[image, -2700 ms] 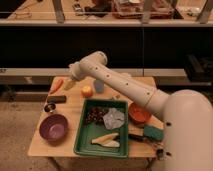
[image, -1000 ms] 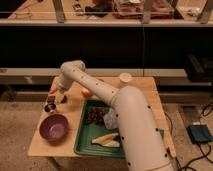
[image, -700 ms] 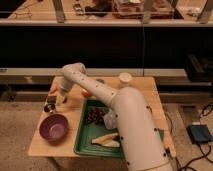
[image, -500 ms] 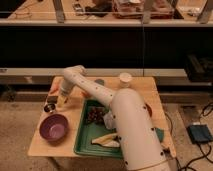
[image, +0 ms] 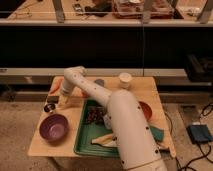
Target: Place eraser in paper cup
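Gripper (image: pixel 64 103) low at desk (image: pixel 145 91) left edge, behind purple bowl (image: pixel 53 128); open or closed, can't tell. Eraser prob. hidden under it. Paper cup (image: pixel 125 80) near back edge, well apart

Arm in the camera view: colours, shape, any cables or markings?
The arm is cream-white throughout, with smooth, rounded tubular shells. It is very thick at the near end and slimmer past the rounded joint. No exposed cables or labels show, only small dark dots along the shells. The gripper, also pale, is low over the left side of the table, near the purple bowl.
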Motion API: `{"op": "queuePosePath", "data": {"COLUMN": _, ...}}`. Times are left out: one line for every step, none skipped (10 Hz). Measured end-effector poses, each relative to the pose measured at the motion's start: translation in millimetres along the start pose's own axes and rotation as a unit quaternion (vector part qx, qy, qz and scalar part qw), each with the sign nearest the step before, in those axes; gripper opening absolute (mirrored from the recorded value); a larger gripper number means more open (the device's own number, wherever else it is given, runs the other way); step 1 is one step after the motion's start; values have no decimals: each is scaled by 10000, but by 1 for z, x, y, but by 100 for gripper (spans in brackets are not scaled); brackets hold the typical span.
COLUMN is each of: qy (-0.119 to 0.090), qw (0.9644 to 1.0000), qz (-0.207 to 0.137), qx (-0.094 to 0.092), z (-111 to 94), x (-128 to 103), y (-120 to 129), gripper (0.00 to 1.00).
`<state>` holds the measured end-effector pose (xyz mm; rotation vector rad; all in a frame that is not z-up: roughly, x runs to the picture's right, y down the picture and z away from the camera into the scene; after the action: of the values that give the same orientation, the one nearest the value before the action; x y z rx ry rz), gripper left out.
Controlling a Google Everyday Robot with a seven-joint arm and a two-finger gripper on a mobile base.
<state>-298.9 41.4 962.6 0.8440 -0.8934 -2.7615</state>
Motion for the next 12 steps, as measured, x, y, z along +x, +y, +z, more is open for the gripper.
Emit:
{"op": "queuePosePath", "data": {"qy": -3, "qw": 10000, "qz": -3, "qx": 48, "z": 4, "x": 0, "y": -1, "gripper": 76}}
{"op": "queuePosePath", "data": {"qy": -17, "qw": 10000, "qz": 4, "qx": 87, "z": 6, "x": -3, "y": -1, "gripper": 67}}
{"op": "queuePosePath", "data": {"qy": -18, "qw": 9999, "qz": 19, "qx": 116, "z": 7, "x": -5, "y": -2, "gripper": 58}}
{"op": "queuePosePath", "data": {"qy": -17, "qw": 9999, "qz": 28, "qx": 148, "z": 8, "x": -7, "y": -3, "gripper": 48}}
{"op": "queuePosePath", "data": {"qy": -21, "qw": 9998, "qz": 28, "qx": 170, "z": 7, "x": -9, "y": -4, "gripper": 37}}
{"op": "queuePosePath", "data": {"qy": -21, "qw": 9998, "qz": 41, "qx": 180, "z": 4, "x": -12, "y": -4, "gripper": 25}}
{"op": "queuePosePath", "data": {"qy": 28, "qw": 9998, "qz": 92, "qx": 154, "z": -4, "x": -16, "y": -2, "gripper": 15}}
{"op": "queuePosePath", "data": {"qy": 72, "qw": 9998, "qz": 150, "qx": 109, "z": -13, "x": -19, "y": 1, "gripper": 7}}
{"op": "queuePosePath", "data": {"qy": 137, "qw": 9996, "qz": 252, "qx": 1, "z": -33, "x": -21, "y": 7, "gripper": 1}}
{"op": "queuePosePath", "data": {"qy": 185, "qw": 9993, "qz": 326, "qx": -85, "z": -50, "x": -24, "y": 11, "gripper": 0}}
{"op": "queuePosePath", "data": {"qy": 243, "qw": 9987, "qz": 413, "qx": -200, "z": -72, "x": -32, "y": 17, "gripper": 0}}
{"op": "queuePosePath", "data": {"qy": 277, "qw": 9980, "qz": 478, "qx": -319, "z": -95, "x": -42, "y": 22, "gripper": 0}}
